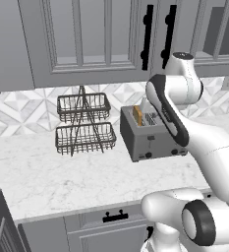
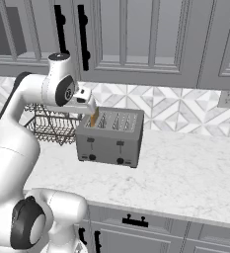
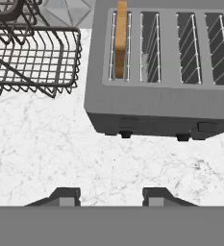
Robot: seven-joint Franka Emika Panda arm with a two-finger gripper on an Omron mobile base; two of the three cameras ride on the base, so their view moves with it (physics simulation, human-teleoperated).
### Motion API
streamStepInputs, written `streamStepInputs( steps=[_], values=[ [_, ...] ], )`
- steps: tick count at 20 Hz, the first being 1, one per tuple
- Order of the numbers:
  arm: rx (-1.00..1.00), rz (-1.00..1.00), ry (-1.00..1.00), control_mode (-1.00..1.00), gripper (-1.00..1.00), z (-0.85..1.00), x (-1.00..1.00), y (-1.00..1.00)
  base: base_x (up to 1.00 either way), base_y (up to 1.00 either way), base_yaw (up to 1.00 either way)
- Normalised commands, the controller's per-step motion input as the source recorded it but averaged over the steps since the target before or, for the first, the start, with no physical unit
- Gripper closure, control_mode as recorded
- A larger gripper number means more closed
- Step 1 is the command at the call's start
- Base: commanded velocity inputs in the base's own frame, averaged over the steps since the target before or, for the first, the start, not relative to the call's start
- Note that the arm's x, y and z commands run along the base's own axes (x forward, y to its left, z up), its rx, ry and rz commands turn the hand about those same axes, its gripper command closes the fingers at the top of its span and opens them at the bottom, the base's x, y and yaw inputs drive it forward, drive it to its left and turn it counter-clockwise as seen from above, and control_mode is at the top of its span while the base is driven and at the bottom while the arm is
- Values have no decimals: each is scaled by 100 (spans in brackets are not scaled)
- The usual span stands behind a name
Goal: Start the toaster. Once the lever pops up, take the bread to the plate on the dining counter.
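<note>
The boxy grey metal four-slot toaster [image 3: 164,72] is seen from above on the white marble-patterned worktop [image 1: 62,177], with the two-tier dark wire basket rack [image 1: 84,123] standing just beside it on its left. The small golden-tan bread slice [image 3: 120,38] is standing upright in the leftmost slot, its upper part raised above the slot mouth, so it is judged that the bread is ready to be taken out.

The two-finger gripper [image 3: 111,196] is held above the worktop, in front of the toaster's front face and off the bread's line. The jaws are parted and nothing is held between them; only bare marble is seen in the gap.

For the lift to go well, the hand should be carried forward over the leftmost slot until the slice sits squarely between the fingertips [image 3: 65,196]. The jaws should be lined up across the thin faces of the slice, not its edges, and lowered only as far as the exposed part. The wire guides of the slot and the nearby rack are best kept clear. A straight upward pull is advised, so the slice is not dragged against the slot.
</note>
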Motion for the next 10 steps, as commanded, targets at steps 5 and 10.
streamStepInputs(
  steps=[5, 10],
  values=[
    [0, 0, 0, -100, -100, 0, -8, 0, 0, 0, 0],
    [0, 0, 0, -100, -100, 0, -21, -6, 0, 0, 0]
  ],
)
